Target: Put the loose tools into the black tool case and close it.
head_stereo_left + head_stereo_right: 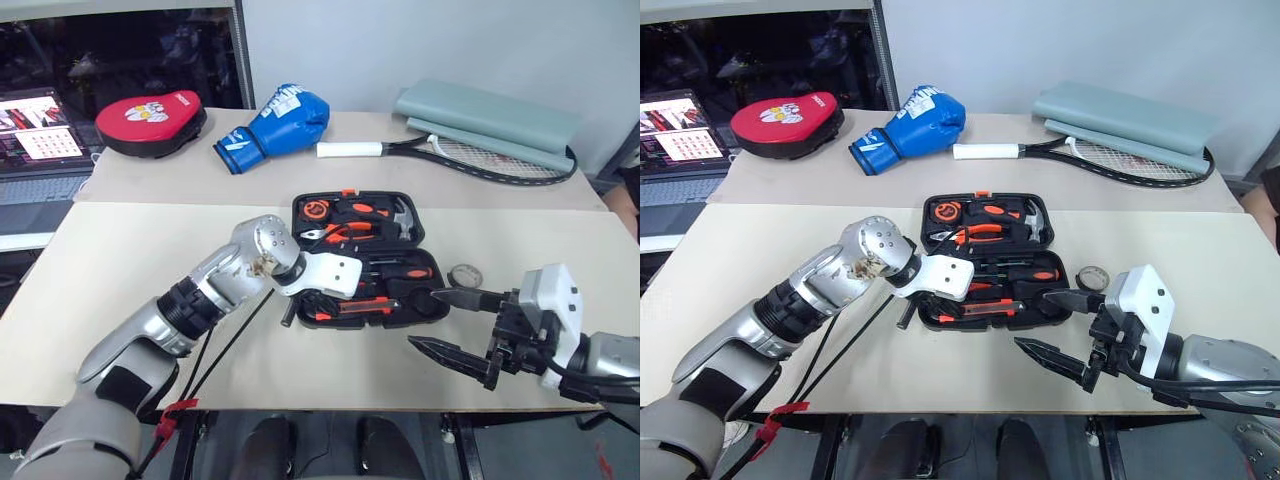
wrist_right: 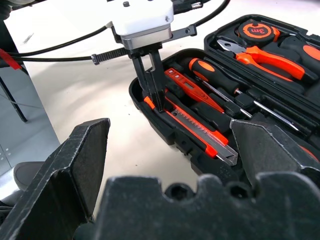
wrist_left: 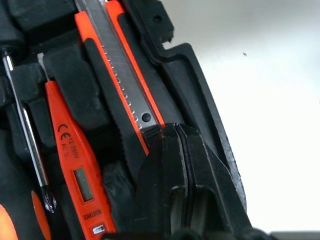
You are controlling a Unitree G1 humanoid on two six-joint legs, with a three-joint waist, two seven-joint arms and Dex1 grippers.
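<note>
The closed left gripper [image 2: 156, 102] pressed the utility knife [image 2: 192, 129] beneath it; slipping sideways could unseat it. The right gripper [image 1: 455, 325] gaped empty.

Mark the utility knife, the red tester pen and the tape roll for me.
utility knife [image 2: 197, 129]: right wrist view, middle of its body.
red tester pen [image 3: 72, 155]: left wrist view, on its red barrel.
tape roll [image 1: 465, 276]: left eye view, on its ring, beside the case.
</note>
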